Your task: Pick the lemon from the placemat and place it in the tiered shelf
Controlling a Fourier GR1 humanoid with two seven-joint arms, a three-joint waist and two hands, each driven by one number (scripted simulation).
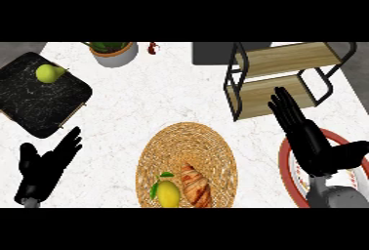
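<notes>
I see the lemon (169, 194) low on the woven placemat (186, 146), touching a croissant (196, 185). It looks light, firm, maybe slippery; I would take it across its middle. Both hands, left (45, 168) and right (306, 134), hold nothing, fingers straight. The tiered shelf (282, 78) stands upper right.

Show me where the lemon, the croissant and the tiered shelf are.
lemon (168, 193), head view, middle of its yellow skin.
croissant (195, 186), head view, centre of its crust.
tiered shelf (288, 56), head view, bare top wooden board.
</notes>
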